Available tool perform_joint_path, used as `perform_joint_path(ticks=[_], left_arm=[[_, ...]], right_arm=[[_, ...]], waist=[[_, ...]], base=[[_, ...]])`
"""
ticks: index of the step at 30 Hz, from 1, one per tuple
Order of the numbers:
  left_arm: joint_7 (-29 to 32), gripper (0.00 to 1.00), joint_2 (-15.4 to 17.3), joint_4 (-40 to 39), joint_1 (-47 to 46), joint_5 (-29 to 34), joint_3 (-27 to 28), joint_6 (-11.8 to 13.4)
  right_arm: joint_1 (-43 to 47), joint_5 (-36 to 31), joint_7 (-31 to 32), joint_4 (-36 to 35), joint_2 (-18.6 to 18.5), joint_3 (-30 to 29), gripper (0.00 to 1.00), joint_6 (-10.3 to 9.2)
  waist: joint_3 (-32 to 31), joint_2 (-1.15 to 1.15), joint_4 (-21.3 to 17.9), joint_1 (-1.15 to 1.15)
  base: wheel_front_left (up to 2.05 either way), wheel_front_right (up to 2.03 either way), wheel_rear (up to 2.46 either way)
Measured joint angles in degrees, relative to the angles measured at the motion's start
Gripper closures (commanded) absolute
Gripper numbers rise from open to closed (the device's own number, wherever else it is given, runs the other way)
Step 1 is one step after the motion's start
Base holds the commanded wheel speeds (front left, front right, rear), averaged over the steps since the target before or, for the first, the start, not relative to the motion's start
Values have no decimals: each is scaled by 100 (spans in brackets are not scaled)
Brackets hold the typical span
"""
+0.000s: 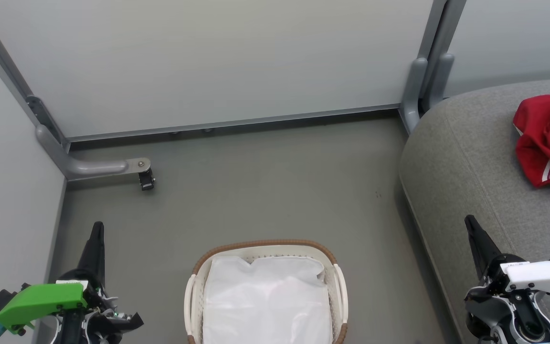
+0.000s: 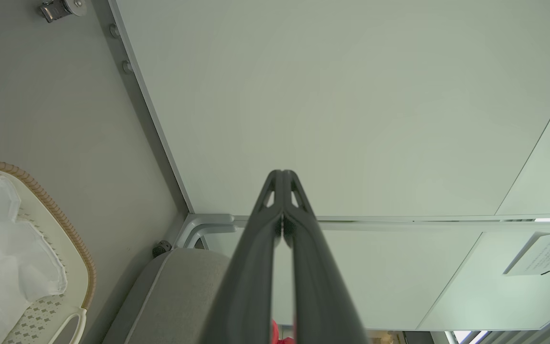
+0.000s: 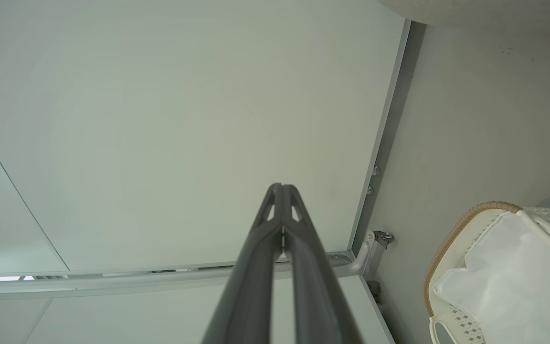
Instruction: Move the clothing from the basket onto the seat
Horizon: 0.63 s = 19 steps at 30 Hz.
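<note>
While the left gripper [image 1: 97, 225] and the right gripper [image 1: 469, 220] point up from either side, each has its two dark fingers pressed together on nothing. The red clothing [image 1: 549, 143] lies crumpled on the grey seat [image 1: 466, 157], far over to the right. The basket [image 1: 265, 244] stands on the floor [image 1: 265, 191] between the grippers, apart from the seat, with a white sheet [image 1: 265, 296] lying inside it.
</note>
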Motion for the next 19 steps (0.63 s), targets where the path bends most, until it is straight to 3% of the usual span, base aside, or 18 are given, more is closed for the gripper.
perform_joint_path(ticks=[19], left_arm=[[0,100,0,-1,0,0,0,0]], right_arm=[[0,0,0,0,0,0,100,0]], waist=[[0,0,0,0]], base=[[0,0,0]])
